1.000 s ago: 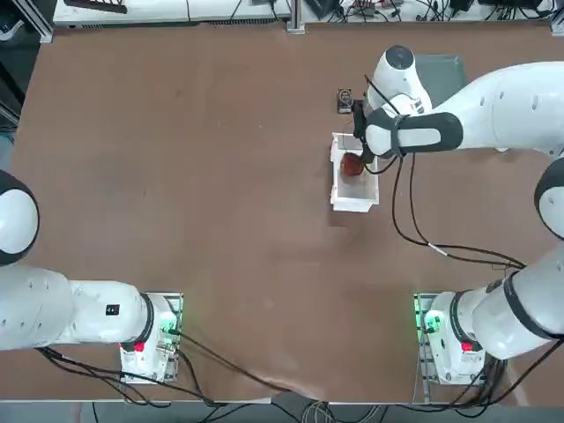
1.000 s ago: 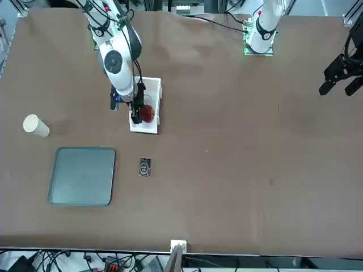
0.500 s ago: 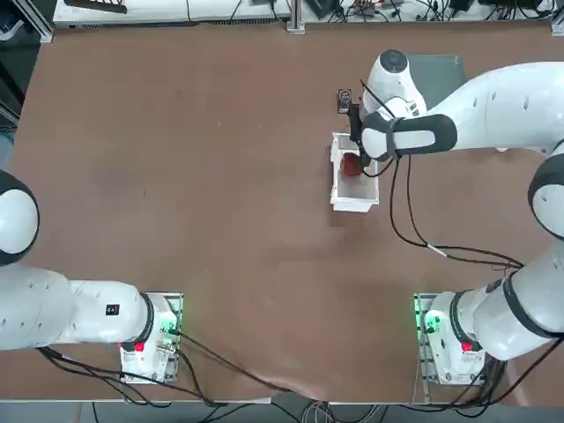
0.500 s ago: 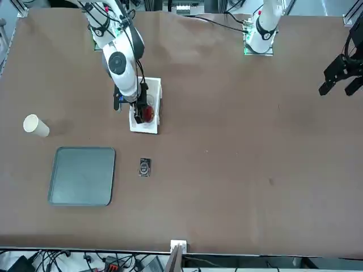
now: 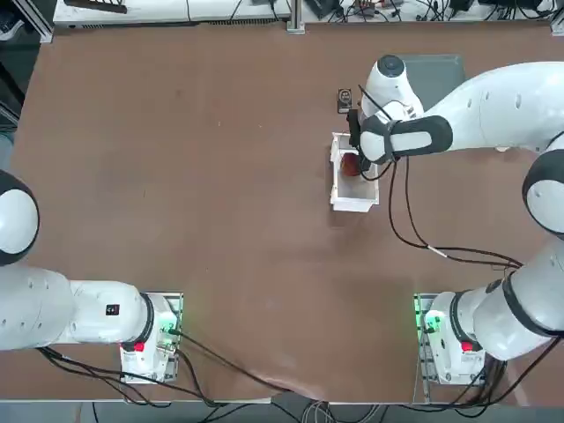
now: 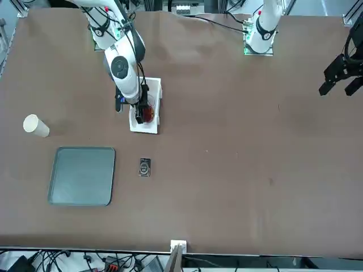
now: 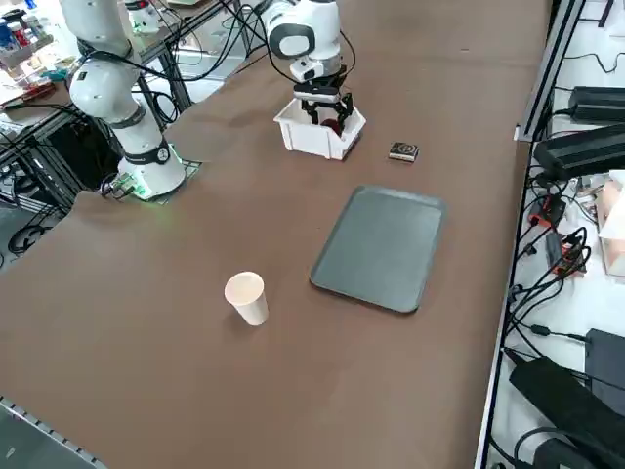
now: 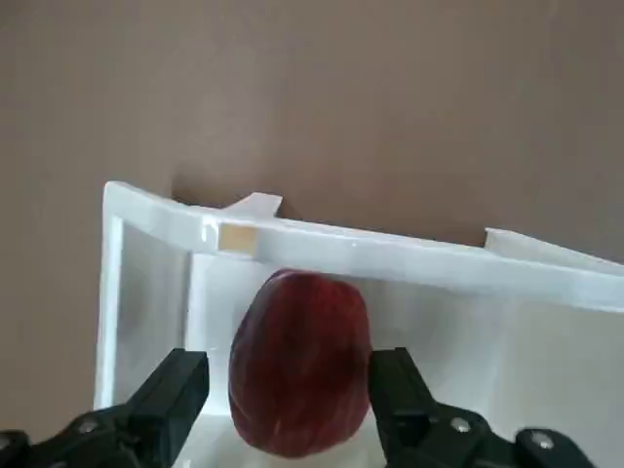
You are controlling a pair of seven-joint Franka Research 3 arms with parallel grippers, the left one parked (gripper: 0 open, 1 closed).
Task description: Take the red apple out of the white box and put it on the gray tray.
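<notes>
Working above the worktop (image 6: 227, 170), the right tool (image 8: 291, 363) is reaching down into the white box (image 8: 439, 268), its two black fingers (image 8: 395, 375) standing apart on opposite sides of the red apple (image 8: 297, 409). The fruit is sitting inside the box, directly between the fingers, its deep red skin showing in the right wrist view. One finger is coming right up beside the apple, though whether it is touching is impossible to tell, while a strip of the white interior is showing between the fruit and the other finger. The tool is not clamping on the apple. Thin white walls are surrounding the fruit, and a small tan patch is marking the wall beside it. The right arm (image 5: 493, 110) is stretching over the worktop, holding the tool low at the box. Farther from the arm's base than the tool, and off to the robot's right, the gray tray (image 6: 82, 177) is lying flat on the worktop, well apart from the box. A pale paper cup (image 7: 246, 298) is standing upright to the robot's right of the tool, also well apart. A small dark rectangular object (image 6: 144, 166) is lying beyond the tool, between the box and the far side of the worktop, near the tray.
</notes>
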